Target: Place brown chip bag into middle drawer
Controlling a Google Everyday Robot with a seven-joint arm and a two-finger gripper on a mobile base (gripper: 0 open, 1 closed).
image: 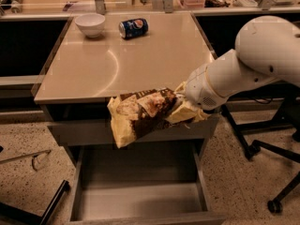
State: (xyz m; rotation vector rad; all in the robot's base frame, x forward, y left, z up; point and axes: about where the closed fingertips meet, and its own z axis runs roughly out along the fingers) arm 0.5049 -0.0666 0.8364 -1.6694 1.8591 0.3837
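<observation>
Centre frame, our gripper [186, 109] pinches the brown chip bag [140, 115] by its end, dangling it above the open middle drawer [140, 201].

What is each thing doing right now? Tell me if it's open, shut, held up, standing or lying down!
brown chip bag: crumpled, held up in the air above the drawer.
gripper: at the bag's right end, shut on it.
middle drawer: pulled open, bag not in it yet.
blue soda can: lying on its side on the tabletop.
white bowl: upright on the tabletop.
</observation>
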